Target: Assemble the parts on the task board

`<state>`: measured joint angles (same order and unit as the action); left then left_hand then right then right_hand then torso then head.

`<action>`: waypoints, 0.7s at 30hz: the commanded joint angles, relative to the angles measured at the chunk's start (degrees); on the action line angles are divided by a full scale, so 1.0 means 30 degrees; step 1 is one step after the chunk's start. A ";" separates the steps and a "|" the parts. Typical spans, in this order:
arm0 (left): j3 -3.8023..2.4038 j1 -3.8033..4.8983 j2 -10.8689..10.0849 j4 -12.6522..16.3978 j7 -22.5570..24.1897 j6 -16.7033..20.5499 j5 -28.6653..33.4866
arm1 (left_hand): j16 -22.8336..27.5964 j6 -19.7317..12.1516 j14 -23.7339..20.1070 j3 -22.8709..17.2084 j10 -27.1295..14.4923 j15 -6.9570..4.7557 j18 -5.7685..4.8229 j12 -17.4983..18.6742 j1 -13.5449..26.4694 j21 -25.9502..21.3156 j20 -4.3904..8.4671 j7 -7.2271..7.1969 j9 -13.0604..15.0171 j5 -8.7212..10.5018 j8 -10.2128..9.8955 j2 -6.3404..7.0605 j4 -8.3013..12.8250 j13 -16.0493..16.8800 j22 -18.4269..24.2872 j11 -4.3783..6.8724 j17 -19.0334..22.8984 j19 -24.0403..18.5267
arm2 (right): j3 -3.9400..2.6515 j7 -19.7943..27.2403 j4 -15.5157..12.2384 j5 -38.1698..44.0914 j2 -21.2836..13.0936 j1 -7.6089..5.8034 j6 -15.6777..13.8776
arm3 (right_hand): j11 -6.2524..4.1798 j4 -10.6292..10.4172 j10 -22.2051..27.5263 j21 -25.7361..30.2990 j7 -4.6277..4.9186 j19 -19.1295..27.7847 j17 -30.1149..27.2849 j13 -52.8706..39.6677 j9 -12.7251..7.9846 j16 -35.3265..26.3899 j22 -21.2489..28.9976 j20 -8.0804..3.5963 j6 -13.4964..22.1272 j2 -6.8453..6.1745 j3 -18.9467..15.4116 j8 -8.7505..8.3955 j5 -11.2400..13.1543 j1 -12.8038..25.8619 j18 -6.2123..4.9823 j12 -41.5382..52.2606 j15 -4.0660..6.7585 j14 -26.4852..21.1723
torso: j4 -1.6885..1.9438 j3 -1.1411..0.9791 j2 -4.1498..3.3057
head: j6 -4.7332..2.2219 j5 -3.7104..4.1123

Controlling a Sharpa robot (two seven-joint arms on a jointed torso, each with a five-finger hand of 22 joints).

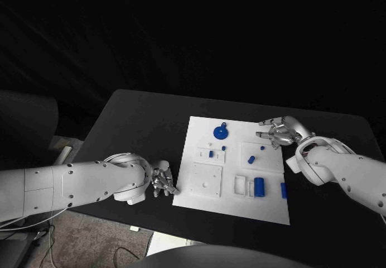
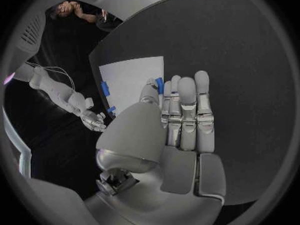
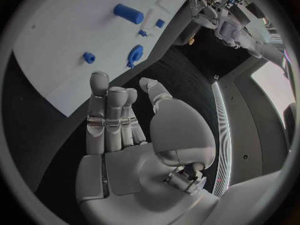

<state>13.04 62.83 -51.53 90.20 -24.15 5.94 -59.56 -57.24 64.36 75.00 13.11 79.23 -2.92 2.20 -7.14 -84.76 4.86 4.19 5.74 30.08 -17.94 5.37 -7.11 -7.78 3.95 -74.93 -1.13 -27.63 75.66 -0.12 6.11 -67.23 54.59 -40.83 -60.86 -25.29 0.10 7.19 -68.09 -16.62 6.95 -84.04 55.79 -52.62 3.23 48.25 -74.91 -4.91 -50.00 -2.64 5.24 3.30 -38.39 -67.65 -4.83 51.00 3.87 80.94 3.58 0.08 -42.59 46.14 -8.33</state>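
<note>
Head view: white board at frame centre on black bench, small blue parts spread across it. Left hand at board's lower-left edge, fingers nearly closed, holding nothing. Right hand at board's upper-right corner, fingers loosely curled, empty.

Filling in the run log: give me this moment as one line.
left hand: nearly closed, at task board left edge | right hand: open, above board's far right corner | parts: on board, none held
</note>
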 commanded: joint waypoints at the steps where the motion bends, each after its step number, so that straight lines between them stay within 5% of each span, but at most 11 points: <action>1: 0.0182 -0.0190 0.0080 -0.0261 -0.0006 0.0067 0.0687 | -0.0174 -0.0645 -0.0015 -0.1889 0.0233 -0.0097 0.0124 0.0136 -0.1178 0.0123 0.0051 -0.0205 -0.8773 0.1994 0.0204 -0.0984 0.1493 0.0011 -0.0402 0.0151 -0.0023 -0.0152 | 0.0000 0.0173 -0.0041 0.0143 -0.0016 0.0014 0.0231 | -0.0024 -0.0020 -0.0044 -0.0016 0.0056 -0.0675 0.0031 -0.0021 0.0027 0.0110 -0.0645 -0.0053 -0.0119 -0.0022 0.0070 -0.0007 -0.0128 0.0186 -0.0221 0.0065 0.0046 0.0095 | 0.0004 0.0017 0.0008 | -0.0018 0.0016; 7: 0.0182 -0.0187 0.0067 -0.0382 0.0333 0.0411 0.1230 | -0.0317 0.0798 0.0141 -0.4042 0.1137 -0.0238 0.0186 0.0477 -0.0584 0.0512 0.0080 -0.0617 -0.8546 0.2060 0.0180 -0.0538 0.2209 -0.0016 -0.0422 0.0351 -0.0032 -0.0258 | 0.0000 0.0178 -0.0064 0.0143 -0.0038 0.0014 0.0212 | -0.0024 -0.0020 -0.0044 -0.0016 0.0056 -0.0675 0.0031 -0.0021 0.0027 0.0110 -0.0645 -0.0053 -0.0119 -0.0022 0.0070 -0.0007 -0.0128 0.0186 -0.0221 0.0065 0.0046 0.0095 | 0.0019 0.0019 0.0002 | -0.0069 0.0053; 11: 0.0179 -0.0183 0.0013 -0.0465 0.0631 0.0565 0.1609 | -0.0372 0.1650 0.0176 -0.6132 0.1927 -0.0397 0.0081 0.0946 0.0375 0.0931 0.0203 -0.0785 -0.8156 0.2321 -0.0299 0.0142 0.2631 -0.0006 -0.0406 0.0460 0.0004 -0.0444 | 0.0000 0.0176 -0.0077 0.0143 -0.0052 0.0014 0.0202 | -0.0024 -0.0020 -0.0044 -0.0016 0.0056 -0.0675 0.0031 -0.0021 0.0027 0.0110 -0.0645 -0.0053 -0.0119 -0.0022 0.0070 -0.0007 -0.0128 0.0186 -0.0221 0.0065 0.0046 0.0095 | 0.0016 0.0030 0.0003 | -0.0095 0.0069; 21: 0.0162 -0.0131 -0.0179 -0.0656 0.1246 0.0623 0.2666 | -0.0455 0.2179 0.0207 -0.7758 0.2343 -0.0492 -0.0107 0.0741 0.1419 0.1484 0.0384 -0.0917 -0.7905 0.2321 -0.0462 0.0707 0.3128 0.0048 -0.0381 0.0566 0.0051 -0.0660 | 0.0002 0.0190 -0.0086 0.0143 -0.0060 0.0014 0.0215 | -0.0024 -0.0020 -0.0044 -0.0016 0.0056 -0.0675 0.0031 -0.0021 0.0027 0.0110 -0.0645 -0.0053 -0.0119 -0.0022 0.0070 -0.0007 -0.0128 0.0186 -0.0221 0.0065 0.0046 0.0095 | 0.0019 0.0038 0.0003 | -0.0144 0.0063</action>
<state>13.30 62.67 -51.99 88.68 -20.95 6.97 -53.70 -58.31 70.54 75.34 1.68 84.08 -4.14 2.21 -4.61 -80.94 9.16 5.43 3.08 11.55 -11.23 4.13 -4.97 -10.10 4.01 -74.93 0.43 -27.51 73.99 -0.12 6.11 -67.36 54.59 -41.00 -60.86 -25.30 0.10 7.19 -68.09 -16.62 6.95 -84.05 55.83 -52.61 3.23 48.25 -74.90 -4.91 -50.00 -2.64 5.24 3.30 -38.39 -67.65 -4.84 51.00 3.87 80.94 3.62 0.19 -42.58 45.75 -8.15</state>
